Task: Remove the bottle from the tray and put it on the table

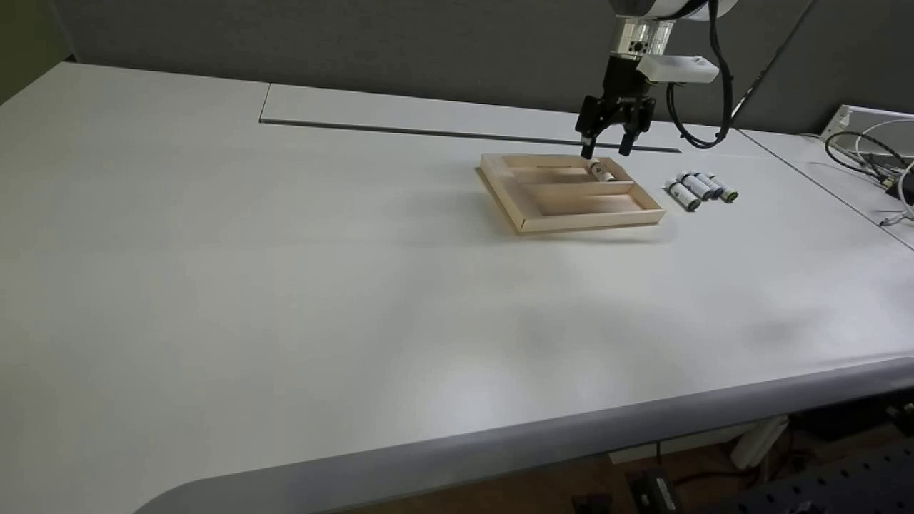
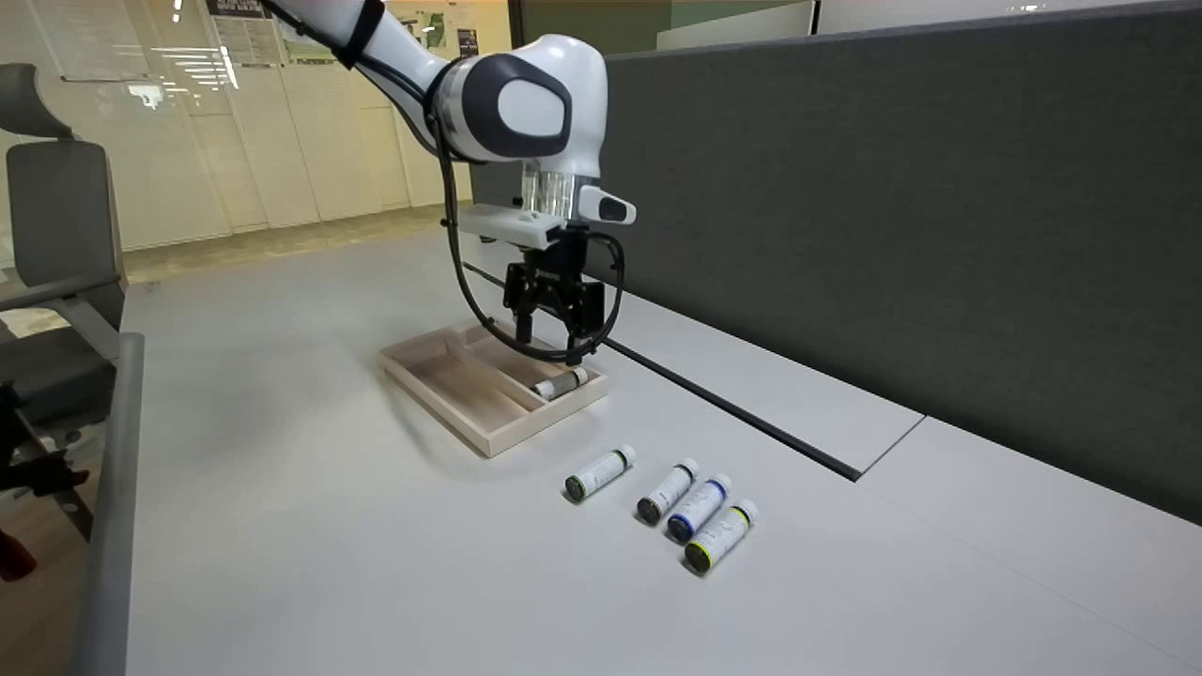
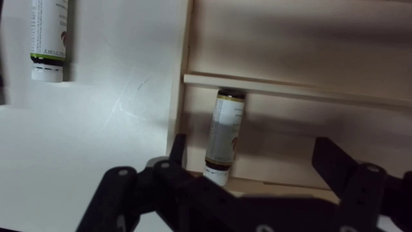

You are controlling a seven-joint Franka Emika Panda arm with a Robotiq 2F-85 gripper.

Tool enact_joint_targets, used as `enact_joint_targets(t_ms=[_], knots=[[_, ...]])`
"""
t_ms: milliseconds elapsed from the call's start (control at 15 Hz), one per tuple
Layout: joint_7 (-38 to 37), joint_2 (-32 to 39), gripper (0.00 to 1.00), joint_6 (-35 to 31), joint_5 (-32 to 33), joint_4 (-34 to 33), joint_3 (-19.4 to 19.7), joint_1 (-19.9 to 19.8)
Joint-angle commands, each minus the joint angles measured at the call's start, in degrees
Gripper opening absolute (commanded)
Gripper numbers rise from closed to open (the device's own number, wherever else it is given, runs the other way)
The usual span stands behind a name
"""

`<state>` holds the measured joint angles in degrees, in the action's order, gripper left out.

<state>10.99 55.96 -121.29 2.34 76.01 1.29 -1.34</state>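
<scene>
The bottle has a white label, a white cap and a dark end with yellowish bands. It lies on its side inside the tray, against the divider, in both exterior views [image 1: 601, 170] [image 2: 561, 384] and the wrist view [image 3: 226, 129]. The light-wood tray [image 1: 593, 223] [image 2: 441, 427] [image 3: 178, 96] rests on the off-white table [image 1: 321, 285] [image 2: 357, 563] [image 3: 128, 145]. My gripper [image 1: 606, 150] [image 2: 548, 345] [image 3: 251, 141] is open and empty above the bottle's compartment. In the wrist view the bottle appears between the fingers, nearer the left one; its cap end shows just above the gripper body.
Several similar bottles lie on the table beside the tray [image 1: 683, 195] [image 2: 700, 507]; a green-banded one [image 3: 48, 35] shows in the wrist view. A grey partition [image 1: 357, 43] [image 2: 892, 235] stands behind the table. Cables [image 1: 867, 160] lie at the table's far right in an exterior view.
</scene>
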Motion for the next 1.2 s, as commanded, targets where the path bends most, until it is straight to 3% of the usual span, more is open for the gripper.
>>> enact_joint_targets(t_ms=[0, 400, 533, 1133], knots=[[-1.9, 2.3, 1.00, 0.4, 0.6, -3.2, -0.2, 0.1], [-2.2, 3.9, 1.00, 0.6, 0.7, -4.1, -0.1, 0.4], [-2.1, 4.2, 0.74, 0.7, 0.8, -4.2, -0.1, 0.5], [-2.3, 4.5, 0.12, 1.2, 0.8, -4.8, 0.1, 0.2]])
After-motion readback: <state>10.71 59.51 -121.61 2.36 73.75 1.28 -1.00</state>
